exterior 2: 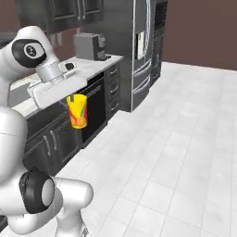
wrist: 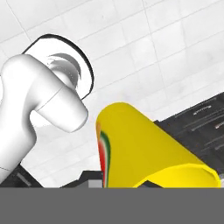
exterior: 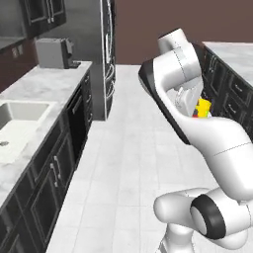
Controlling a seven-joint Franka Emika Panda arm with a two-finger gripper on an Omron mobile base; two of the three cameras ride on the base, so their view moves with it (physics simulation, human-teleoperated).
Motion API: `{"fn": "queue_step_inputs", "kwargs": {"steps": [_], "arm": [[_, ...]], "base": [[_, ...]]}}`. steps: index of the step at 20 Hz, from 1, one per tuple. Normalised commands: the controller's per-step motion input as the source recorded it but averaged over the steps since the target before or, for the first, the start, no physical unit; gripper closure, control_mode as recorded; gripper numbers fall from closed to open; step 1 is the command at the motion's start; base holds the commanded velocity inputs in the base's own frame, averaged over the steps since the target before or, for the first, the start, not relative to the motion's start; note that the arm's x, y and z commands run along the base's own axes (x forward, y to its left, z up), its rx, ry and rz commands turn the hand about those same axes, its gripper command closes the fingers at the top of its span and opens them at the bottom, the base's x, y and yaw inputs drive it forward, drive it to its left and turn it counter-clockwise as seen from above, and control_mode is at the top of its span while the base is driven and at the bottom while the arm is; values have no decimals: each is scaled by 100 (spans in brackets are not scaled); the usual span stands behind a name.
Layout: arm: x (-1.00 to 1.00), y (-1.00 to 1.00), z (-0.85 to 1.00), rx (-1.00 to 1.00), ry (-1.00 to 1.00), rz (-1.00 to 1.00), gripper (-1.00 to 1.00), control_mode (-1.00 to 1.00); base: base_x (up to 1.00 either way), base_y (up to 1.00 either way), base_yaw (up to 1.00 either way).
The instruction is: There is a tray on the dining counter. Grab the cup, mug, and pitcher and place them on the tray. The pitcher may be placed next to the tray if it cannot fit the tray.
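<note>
Right now the yellow cup (exterior 2: 77,111) hangs up in the air under the robot's hand, high over the floor (exterior 2: 185,152). The fingers are squeezed on its rim, so it cannot drop. It stays upright with its open end on top, which looks like a safe way to carry it to the tray. Below is a floor of big pale tiles. A long marble worktop (exterior: 44,84) with dark drawers runs along one side, with a sink (exterior: 15,126) in it and a tall steel fridge (exterior 2: 139,46) at its end.
</note>
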Motion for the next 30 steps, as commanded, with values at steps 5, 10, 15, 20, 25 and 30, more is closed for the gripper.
{"fn": "queue_step_inputs", "kwargs": {"steps": [5,10,15,20,25,30], "arm": [[0,0,0,0,0,0,100,100],[0,0,0,0,0,0,100,100],[0,0,0,0,0,0,100,100],[0,0,0,0,0,0,100,100],[0,0,0,0,0,0,100,100],[0,0,0,0,0,0,100,100]], "base": [[-8,0,-73],[-4,-5,-67],[0,-12,-61],[17,-33,-23],[67,-67,1],[78,-91,8]]}}
